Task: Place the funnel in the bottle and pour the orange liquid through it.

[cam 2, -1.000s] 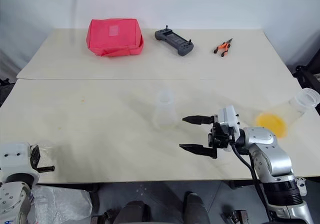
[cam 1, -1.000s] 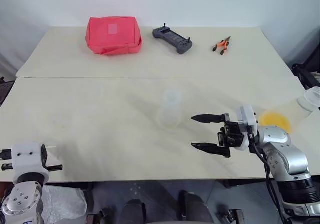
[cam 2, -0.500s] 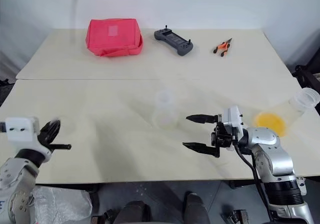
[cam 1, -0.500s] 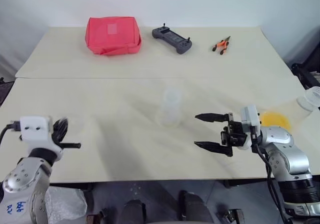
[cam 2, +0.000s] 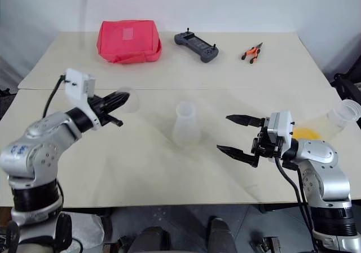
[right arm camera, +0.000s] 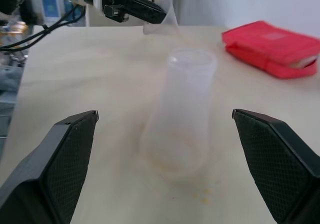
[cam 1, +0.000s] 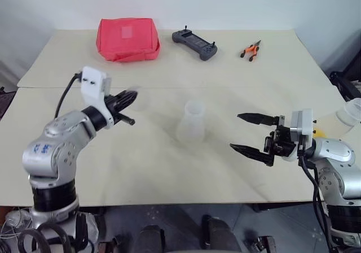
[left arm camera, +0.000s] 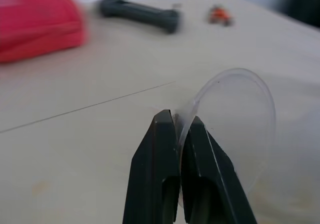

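Left wrist view shows the left gripper with its fingers pinched on the thin rim of the funnel, the clear disc of it standing out past the tips. From the head camera, that gripper hangs above the table on the robot's left of the bottle, held up near the level of the bottle's mouth and pointing toward it. The bottle stands upright near the middle of the table, neck up, apart from both arms. In the right wrist view the funnel shows its wide mouth tilted, stem slanting down, so its axis is not yet in line with the neck below. The right gripper waits on the robot's right of the bottle, fingers spread wide and empty, aimed at its body. The orange liquid lies in a clear container at the table's right edge, beside the right arm. I judge the next move belongs to the left arm: carry the funnel across over the neck and turn its stem down
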`<act>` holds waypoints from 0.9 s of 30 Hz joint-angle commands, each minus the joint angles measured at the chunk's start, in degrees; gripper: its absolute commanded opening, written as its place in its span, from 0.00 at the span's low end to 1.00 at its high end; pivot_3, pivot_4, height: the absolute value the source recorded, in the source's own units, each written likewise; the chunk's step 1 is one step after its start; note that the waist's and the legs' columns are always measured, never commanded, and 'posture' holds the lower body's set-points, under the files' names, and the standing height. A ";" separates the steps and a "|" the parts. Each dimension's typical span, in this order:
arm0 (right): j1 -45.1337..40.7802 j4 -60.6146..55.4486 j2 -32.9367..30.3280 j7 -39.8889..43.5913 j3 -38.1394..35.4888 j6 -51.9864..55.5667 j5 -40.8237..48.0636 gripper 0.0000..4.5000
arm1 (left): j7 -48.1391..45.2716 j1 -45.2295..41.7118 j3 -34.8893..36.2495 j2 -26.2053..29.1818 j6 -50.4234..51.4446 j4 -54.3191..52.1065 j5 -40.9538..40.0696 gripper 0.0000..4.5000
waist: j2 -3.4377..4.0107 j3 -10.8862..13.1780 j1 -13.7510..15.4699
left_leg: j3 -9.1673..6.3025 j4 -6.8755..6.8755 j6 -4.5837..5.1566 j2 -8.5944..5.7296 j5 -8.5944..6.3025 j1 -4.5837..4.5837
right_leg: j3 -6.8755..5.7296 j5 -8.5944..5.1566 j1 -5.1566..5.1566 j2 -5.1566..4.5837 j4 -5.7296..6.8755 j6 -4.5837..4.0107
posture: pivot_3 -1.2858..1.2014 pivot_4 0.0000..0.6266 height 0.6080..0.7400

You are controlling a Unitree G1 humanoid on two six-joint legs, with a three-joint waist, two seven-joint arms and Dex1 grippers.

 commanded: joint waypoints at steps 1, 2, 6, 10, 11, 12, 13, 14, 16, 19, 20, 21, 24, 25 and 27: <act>1.69 -5.22 -0.64 -2.76 -2.40 0.49 1.40 1.00 | -3.71 -6.86 -0.56 1.42 4.48 4.75 -4.36 0.01 | 0.00 0.00 0.00 | 0.00 0.00 0.00 0.00 0.00 0.00 | 0.00 0.00 0.00 0.00 -0.01 0.01 | 0.52 0.24 1.00; 2.25 -6.18 -0.51 -3.55 -2.50 0.66 1.39 1.00 | -4.55 -9.26 -0.87 1.73 6.16 7.00 -5.16 0.01 | -0.01 0.00 -0.01 | 0.00 0.00 0.00 0.00 0.00 0.00 | 0.00 0.00 0.00 0.01 -0.01 0.01 | 0.52 0.24 1.00; 4.27 -9.13 -0.08 -6.27 -2.69 1.14 1.50 1.00 | -7.77 -16.85 -1.83 2.83 11.57 14.38 -7.84 0.01 | 0.00 0.00 -0.04 | 0.02 0.02 0.00 -0.01 0.00 0.01 | -0.01 0.01 0.01 0.01 0.00 0.02 | 0.52 0.24 1.00; 6.14 -11.84 0.14 -8.49 -2.83 1.46 1.74 1.00 | -12.81 -26.69 -5.18 4.50 19.49 23.52 -9.89 0.01 | -0.03 0.02 0.01 | 0.03 0.02 0.00 -0.01 0.00 0.00 | -0.01 0.01 0.00 0.02 0.00 0.03 | 0.52 0.24 1.00; 6.40 -12.30 0.12 -8.95 -2.94 1.52 1.83 1.00 | -14.07 -28.93 -6.54 5.03 21.09 25.92 -9.83 0.01 | -0.03 0.03 0.00 | 0.03 0.02 0.00 -0.01 0.00 -0.01 | -0.01 0.01 0.00 0.02 -0.01 0.03 | 0.52 0.24 1.00; 6.56 -12.53 0.05 -9.32 -3.06 1.48 1.77 1.00 | -15.48 -31.57 -7.83 5.27 22.88 29.21 -9.80 0.01 | -0.04 0.03 -0.01 | 0.03 0.02 0.00 -0.02 0.00 -0.01 | -0.01 0.02 0.00 0.03 -0.01 0.03 | 0.52 0.24 1.00; 6.64 -12.63 -0.04 -9.56 -3.12 1.43 1.74 1.00 | -16.51 -33.27 -8.69 5.39 23.72 31.44 -9.69 0.01 | -0.04 0.03 0.03 | 0.03 0.02 0.00 -0.03 0.00 0.00 | -0.01 0.02 0.00 0.02 0.00 0.03 | 0.52 0.24 1.00; 6.65 -12.53 -0.14 -9.69 -3.20 1.30 1.69 1.00 | -17.62 -35.27 -9.69 5.27 24.09 34.07 -9.36 0.01 | -0.03 0.03 -0.03 | 0.03 0.02 0.00 -0.03 0.00 -0.01 | -0.01 0.02 0.01 0.02 -0.01 0.03 | 0.52 0.24 1.00; 6.76 -12.44 -0.27 -9.82 -3.31 1.14 1.70 1.00 | -19.61 -39.12 -10.74 4.60 24.83 39.07 -9.15 0.01 | -0.03 0.03 -0.03 | 0.06 0.01 0.00 -0.05 0.00 0.01 | -0.01 0.02 0.01 0.01 -0.01 0.04 | 0.52 0.24 1.00; 6.92 -12.57 -0.30 -9.90 -3.29 0.87 1.57 1.00 | -22.16 -44.87 -12.99 3.84 28.72 47.93 -8.59 0.01 | -0.02 0.03 -0.08 | 0.06 0.00 0.00 -0.05 0.00 0.01 | -0.01 0.02 0.00 0.02 -0.01 0.04 | 0.52 0.24 1.00; 6.94 -12.62 -0.30 -9.89 -3.26 0.79 1.51 1.00 | -22.98 -46.45 -14.04 3.72 30.10 50.52 -8.35 0.01 | -0.03 0.04 -0.08 | 0.06 -0.01 0.00 -0.05 0.00 0.00 | -0.01 0.02 0.00 0.03 -0.04 0.04 | 0.52 0.24 1.00; 6.93 -12.67 -0.30 -9.86 -3.19 0.60 1.34 1.00 | -24.69 -47.51 -16.17 3.89 30.19 51.80 -8.01 0.01 | -0.03 0.04 -0.13 | 0.07 0.00 0.01 -0.05 0.00 -0.01 | -0.01 0.02 0.00 0.03 -0.03 0.04 | 0.52 0.24 1.00; 6.65 -12.66 -0.28 -9.84 -2.95 0.10 0.88 1.00 | -29.58 -49.83 -21.92 4.68 30.95 54.35 -7.60 0.01 | -0.02 0.05 -0.26 | 0.08 -0.03 0.01 -0.06 0.00 0.00 | -0.01 0.02 0.00 0.02 -0.04 0.04 | 0.52 0.24 1.00; 6.47 -12.64 -0.34 -9.83 -2.87 0.09 0.80 1.00 | -31.19 -50.64 -24.06 4.87 30.89 55.37 -7.09 0.01 | -0.02 0.05 -0.30 | 0.08 -0.04 0.01 -0.06 0.00 0.01 | -0.01 0.02 0.00 0.02 -0.03 0.04 | 0.52 0.24 1.00; 6.23 -12.59 -0.44 -9.80 -2.70 -0.08 0.45 1.00 | -34.47 -51.77 -28.09 5.29 30.07 56.64 -6.00 0.01 | -0.02 0.06 -0.34 | 0.08 -0.04 0.01 -0.05 0.00 0.00 | -0.01 0.02 -0.02 0.02 -0.04 0.04 | 0.52 0.24 1.00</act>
